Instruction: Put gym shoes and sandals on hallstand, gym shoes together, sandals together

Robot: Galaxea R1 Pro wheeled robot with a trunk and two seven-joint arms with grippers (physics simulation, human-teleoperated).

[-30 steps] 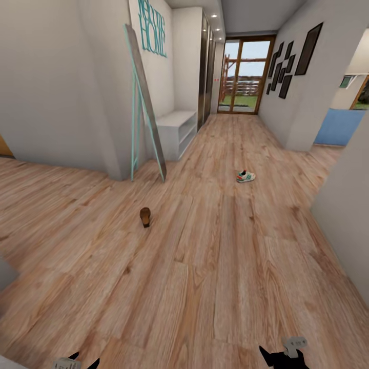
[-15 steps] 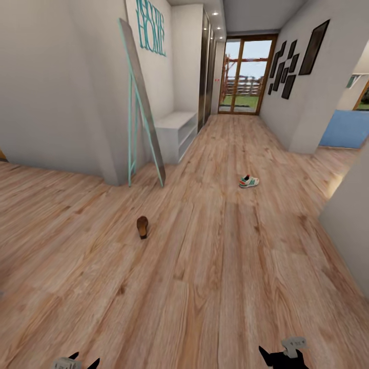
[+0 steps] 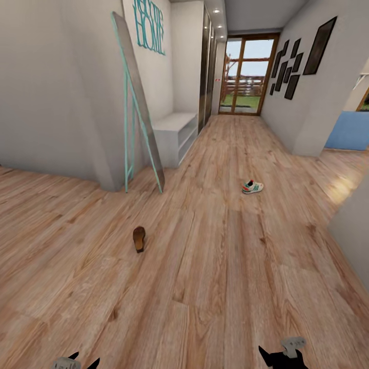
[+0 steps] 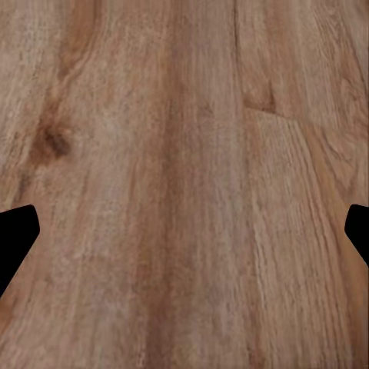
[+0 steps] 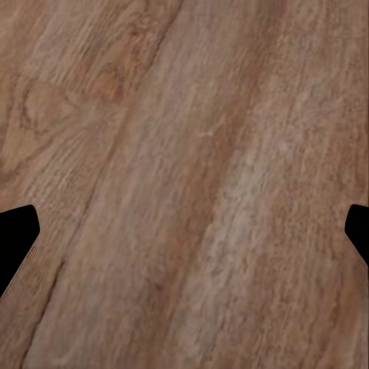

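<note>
On my head view I log one dark reddish-brown leather sandal (image 3: 138, 239) lying on the light brown wood-grain plank corridor floor (image 3: 215, 287) left of centre, and one white lace-up gym shoe with green stripes and a red tongue (image 3: 252, 187) farther down the corridor to the right, the two well apart. Also entered: a teal-framed leaning mirror (image 3: 137, 105) against the left wall and, just beyond it, a pale grey low bench with open shelves (image 3: 175, 131) under teal "HOME" lettering (image 3: 148, 23). My left gripper (image 4: 184, 238) and right gripper (image 5: 184, 238) both hang over bare planks with fingers spread wide and nothing between them.
</note>
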